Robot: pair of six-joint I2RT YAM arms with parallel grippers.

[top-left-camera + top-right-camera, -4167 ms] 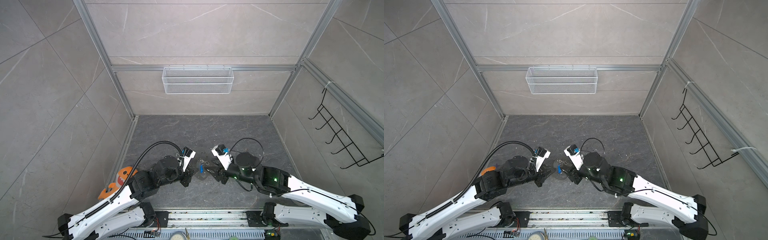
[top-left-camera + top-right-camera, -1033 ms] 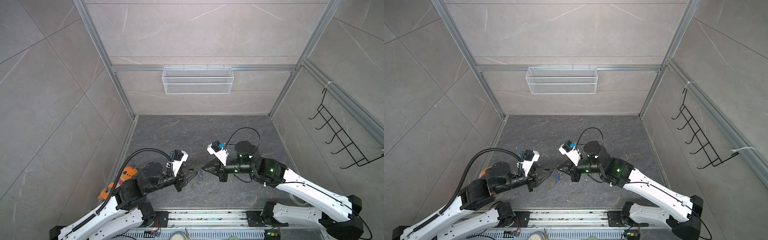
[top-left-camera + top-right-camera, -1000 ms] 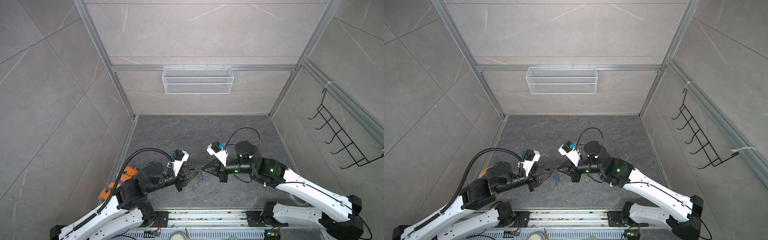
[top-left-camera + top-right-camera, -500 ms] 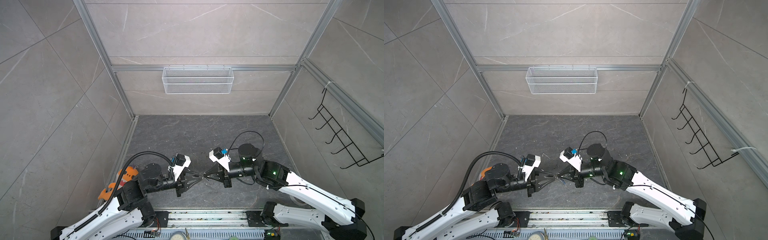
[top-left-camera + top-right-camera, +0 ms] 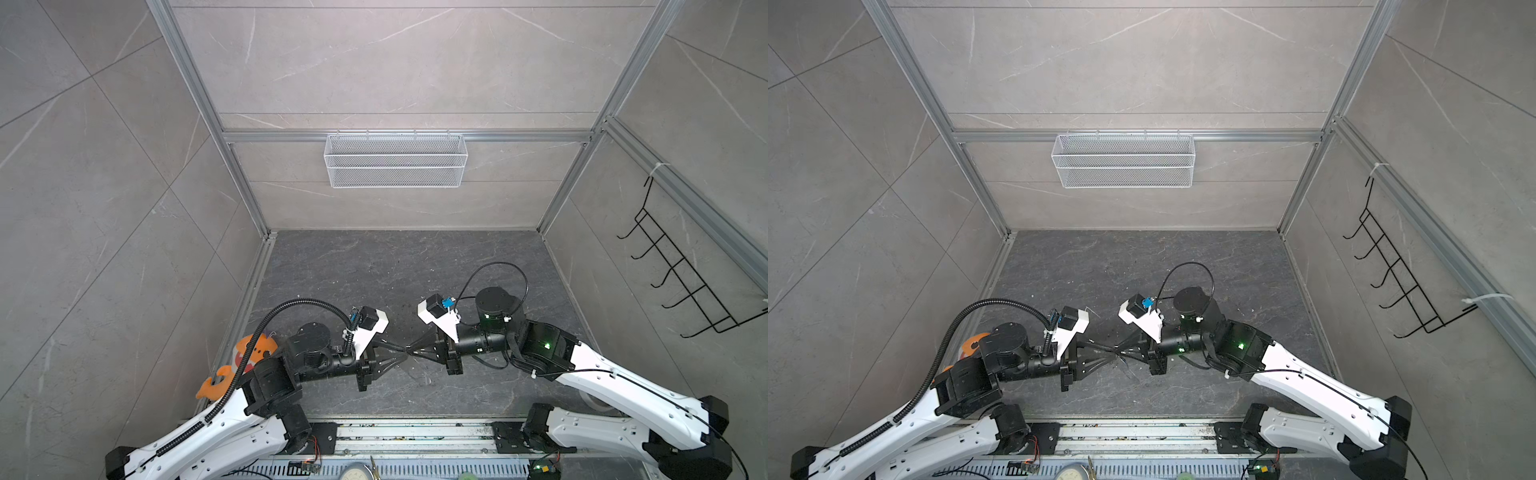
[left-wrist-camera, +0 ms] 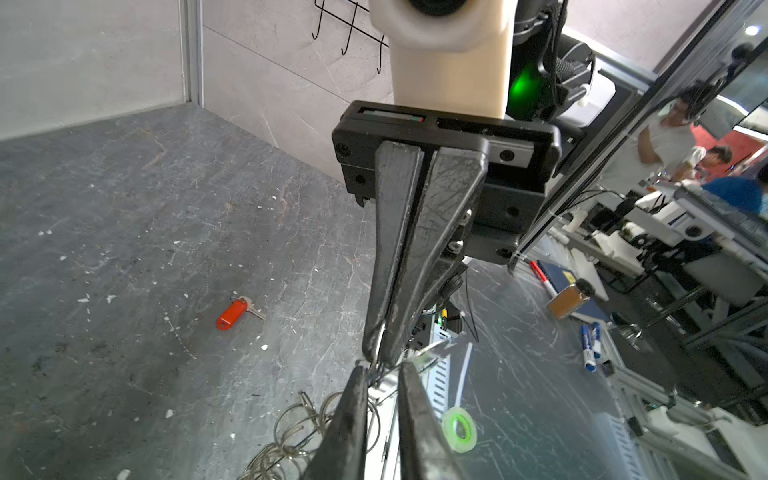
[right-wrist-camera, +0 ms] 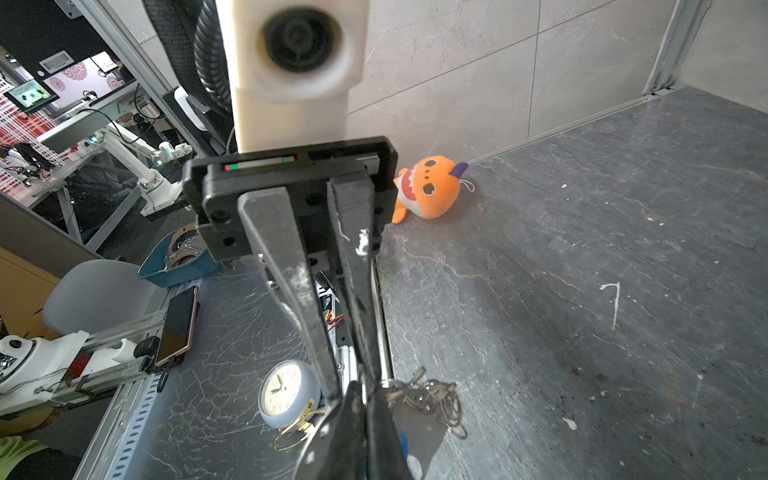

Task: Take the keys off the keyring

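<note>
The right pincer (image 6: 380, 355) clamps the keyring (image 7: 432, 397) above the tabletop (image 5: 374, 266)'s front edge; the left pincer (image 6: 383, 370) stands slightly apart.

light: bright, even | shadows: soft | wrist views: edges warped

The tabletop (image 5: 395, 266) lies open toward the back wall; an orange plush toy (image 5: 266, 344) crowds the left wall, and a red-tagged key (image 6: 230, 314) lies loose.

top views: high overhead, looking down, whole scene | wrist views: close, facing each other
</note>
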